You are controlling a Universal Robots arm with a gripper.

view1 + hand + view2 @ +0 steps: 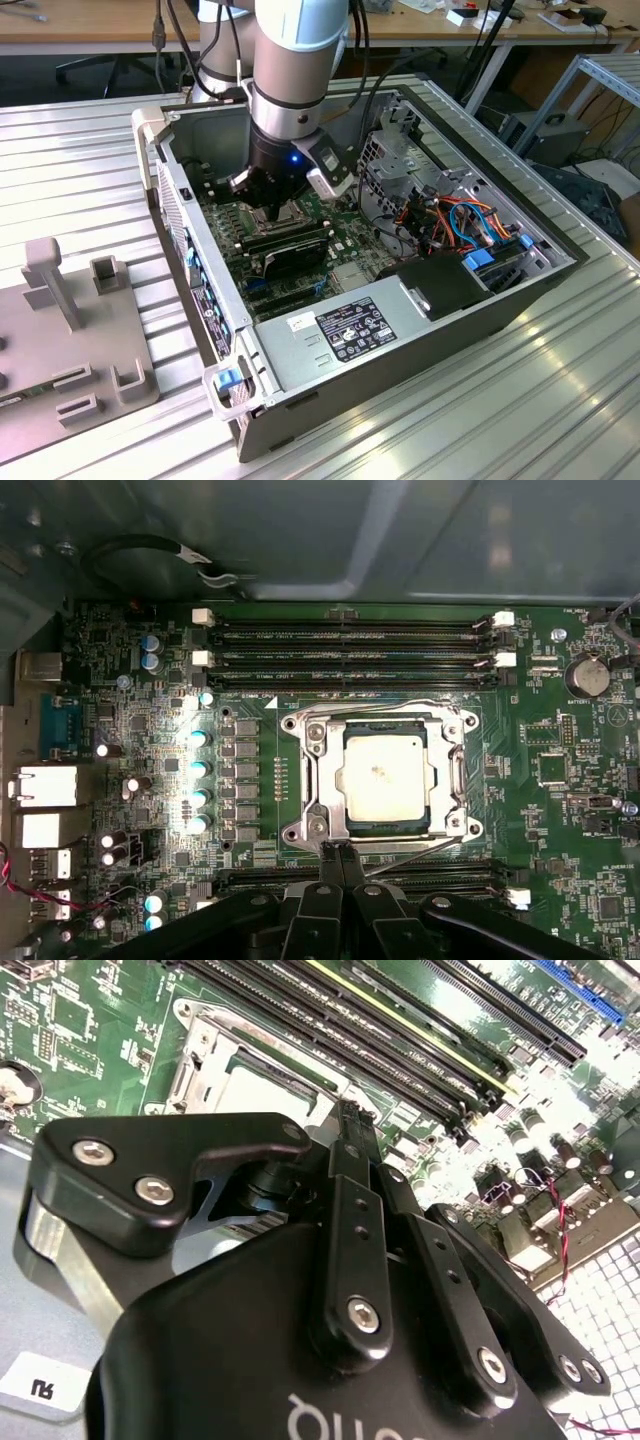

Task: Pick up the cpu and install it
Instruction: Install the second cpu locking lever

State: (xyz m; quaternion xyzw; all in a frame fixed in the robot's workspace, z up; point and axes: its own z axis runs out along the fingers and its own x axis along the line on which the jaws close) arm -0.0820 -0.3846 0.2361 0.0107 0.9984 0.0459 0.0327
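The cpu [385, 778], a flat square chip with a dull silver top, lies inside the metal-framed socket [312, 780] on the green motherboard [560, 810]. My gripper [336, 848] is shut with nothing seen between its fingers, its tips just beside the socket's edge and apart from the cpu. In the second wrist view the gripper [350, 1112] points down at the board next to the socket [235, 1065]. The exterior view has the gripper [270, 207] low inside the open computer case [400, 345], over the motherboard.
Long black memory slots [350, 645] run along both sides of the socket. Capacitors [200, 770] stand beside it. Case walls, a drive cage [400, 150] and bundled cables [455, 215] surround the arm. A grey fixture plate [70, 330] lies at the exterior view's left.
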